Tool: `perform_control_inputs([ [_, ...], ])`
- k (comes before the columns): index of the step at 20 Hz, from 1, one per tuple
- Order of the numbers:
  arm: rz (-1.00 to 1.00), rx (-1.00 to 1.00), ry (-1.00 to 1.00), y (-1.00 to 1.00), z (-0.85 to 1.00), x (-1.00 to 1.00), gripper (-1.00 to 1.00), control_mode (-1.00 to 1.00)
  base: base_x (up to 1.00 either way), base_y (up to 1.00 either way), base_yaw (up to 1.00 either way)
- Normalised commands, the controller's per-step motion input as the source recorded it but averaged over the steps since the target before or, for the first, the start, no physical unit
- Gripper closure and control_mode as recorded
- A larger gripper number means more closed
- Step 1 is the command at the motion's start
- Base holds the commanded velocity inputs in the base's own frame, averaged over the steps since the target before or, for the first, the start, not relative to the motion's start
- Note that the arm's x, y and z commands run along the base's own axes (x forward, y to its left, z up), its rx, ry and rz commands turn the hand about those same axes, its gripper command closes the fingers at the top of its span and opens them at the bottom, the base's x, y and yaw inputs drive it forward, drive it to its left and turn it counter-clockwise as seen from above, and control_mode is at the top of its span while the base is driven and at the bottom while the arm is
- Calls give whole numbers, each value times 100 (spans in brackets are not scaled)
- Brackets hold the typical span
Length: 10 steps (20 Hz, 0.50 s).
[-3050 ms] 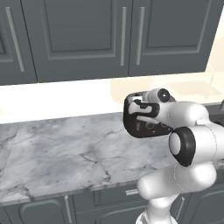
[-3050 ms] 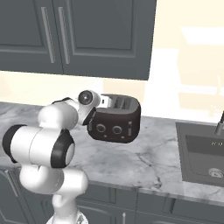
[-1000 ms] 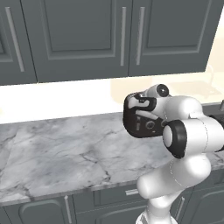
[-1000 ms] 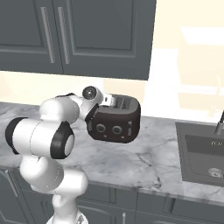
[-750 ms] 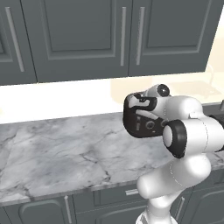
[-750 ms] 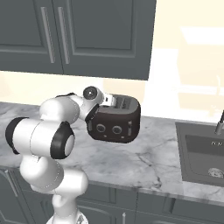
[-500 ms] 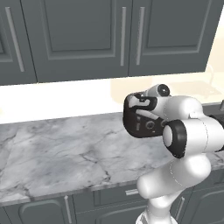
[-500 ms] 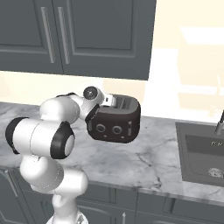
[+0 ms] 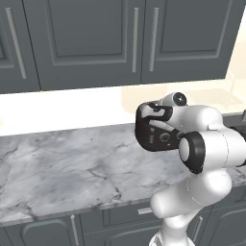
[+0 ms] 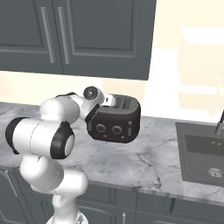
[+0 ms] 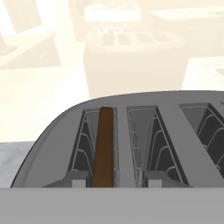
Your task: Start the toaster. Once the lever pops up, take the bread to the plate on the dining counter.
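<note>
My fingertips show as two small grey tips, set apart, one on each side of the near end of the slot with the bread; they grip nothing, and I cannot tell if they touch the toaster. I judge this spread is meant either to straddle the slice or to come down on the lever, which I cannot see. The bread stands on edge, sunk in the leftmost slot, top about level with the slot's rim. In the right base view the gripper sits at the toaster's top left end. The toaster rests on the marble worktop, left of the sink, under the wall cabinets.
</note>
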Motion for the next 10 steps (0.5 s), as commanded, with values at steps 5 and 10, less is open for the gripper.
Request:
perform_control_inputs([
  [5, 0, 0, 0, 0, 22, 0, 100, -100, 0, 0, 0],
  [10, 0, 0, 0, 0, 24, 0, 100, -100, 0, 0, 0],
])
